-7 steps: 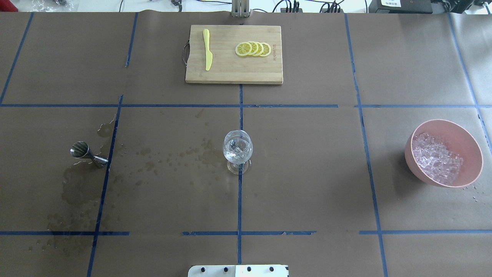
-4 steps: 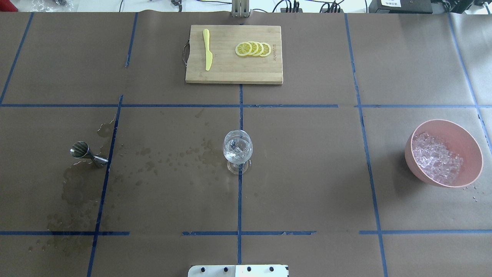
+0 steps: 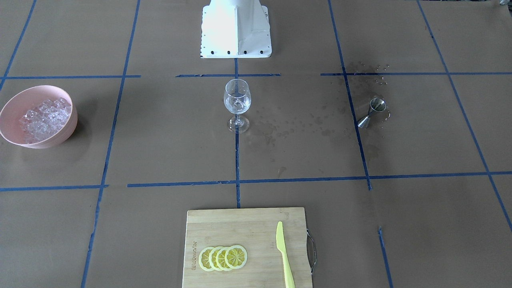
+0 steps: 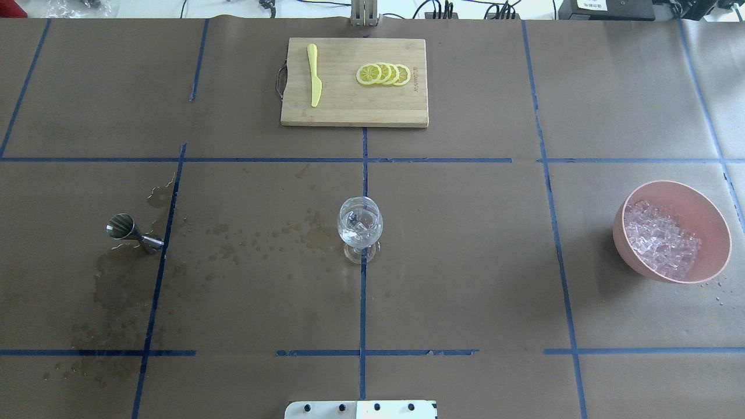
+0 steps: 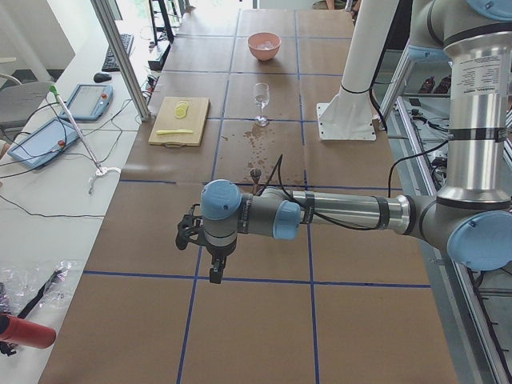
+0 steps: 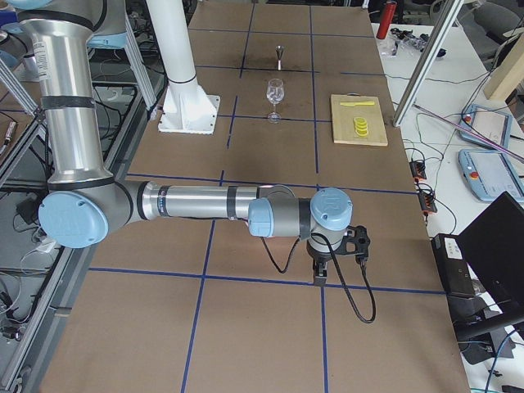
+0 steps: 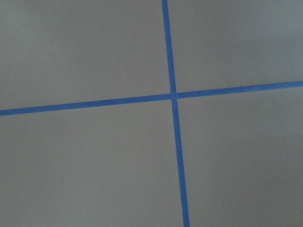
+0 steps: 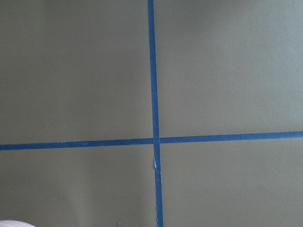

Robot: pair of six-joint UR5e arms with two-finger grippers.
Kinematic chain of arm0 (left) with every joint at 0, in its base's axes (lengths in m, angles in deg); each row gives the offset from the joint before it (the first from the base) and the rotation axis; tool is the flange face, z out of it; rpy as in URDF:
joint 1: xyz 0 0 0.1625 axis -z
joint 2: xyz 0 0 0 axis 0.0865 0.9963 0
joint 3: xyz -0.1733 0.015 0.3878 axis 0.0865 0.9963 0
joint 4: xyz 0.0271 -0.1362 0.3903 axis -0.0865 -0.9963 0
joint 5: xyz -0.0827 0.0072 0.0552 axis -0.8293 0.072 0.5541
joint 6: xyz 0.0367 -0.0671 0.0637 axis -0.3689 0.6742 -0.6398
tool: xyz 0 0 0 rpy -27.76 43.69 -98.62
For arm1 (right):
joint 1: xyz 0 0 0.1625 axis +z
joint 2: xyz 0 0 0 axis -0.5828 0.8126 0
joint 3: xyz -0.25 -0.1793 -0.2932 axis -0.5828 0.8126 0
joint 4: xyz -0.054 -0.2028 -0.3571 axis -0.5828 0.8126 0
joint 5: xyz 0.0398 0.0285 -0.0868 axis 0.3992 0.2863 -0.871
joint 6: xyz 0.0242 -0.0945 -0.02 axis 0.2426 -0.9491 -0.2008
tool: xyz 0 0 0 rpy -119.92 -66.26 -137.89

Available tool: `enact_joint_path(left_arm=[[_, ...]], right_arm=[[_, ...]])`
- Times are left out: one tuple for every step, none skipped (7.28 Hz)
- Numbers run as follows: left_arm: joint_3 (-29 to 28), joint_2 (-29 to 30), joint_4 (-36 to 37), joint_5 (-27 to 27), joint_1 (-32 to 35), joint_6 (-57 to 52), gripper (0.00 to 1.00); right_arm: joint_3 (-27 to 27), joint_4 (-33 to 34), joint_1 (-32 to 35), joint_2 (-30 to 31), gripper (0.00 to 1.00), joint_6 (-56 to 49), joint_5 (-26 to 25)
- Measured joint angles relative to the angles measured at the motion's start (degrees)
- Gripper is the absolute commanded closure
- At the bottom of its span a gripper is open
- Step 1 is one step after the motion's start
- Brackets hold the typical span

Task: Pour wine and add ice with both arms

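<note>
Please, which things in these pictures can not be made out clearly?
Left gripper: shows only in the exterior left view, side-on; open or shut cannot be told.
Right gripper: likewise, only in the exterior right view.
Wine glass: clear contents glint in the overhead view; what they are is too small to tell.
Jigger: cup dark in the overhead view; full or empty unclear.
Cutting board: its lettering is too small to read.

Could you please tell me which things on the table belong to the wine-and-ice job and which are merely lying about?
For the job: wine glass, jigger standing upright, ice, pink bowl holding it.
Lying about: cutting board, lemon slices, yellow knife.
</note>
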Motion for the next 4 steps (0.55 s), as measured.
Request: enact_joint_path(left_arm=[[0.01, 0.73, -0.09, 0.04, 1.28, -0.01, 0.0], [-0.02, 1.58, -0.12, 0.1, 1.9, 0.01, 0.0], [-0.09, 2.18, -0.12, 0.14, 2.13, 0.08, 0.0], [-0.18, 2.48, -0.13, 0.14, 2.21, 0.12, 0.0]], right_arm=[[-0.02, -0.02, 0.0, 0.0, 0.0, 0.0, 0.0], [-0.02, -0.03, 0.0, -0.01, 0.0, 0.0, 0.0], [-0.02, -0.03, 0.0, -0.01, 0.0, 0.0, 0.0], [-0.02, -0.03, 0.0, -0.03, 0.0, 0.0, 0.0]])
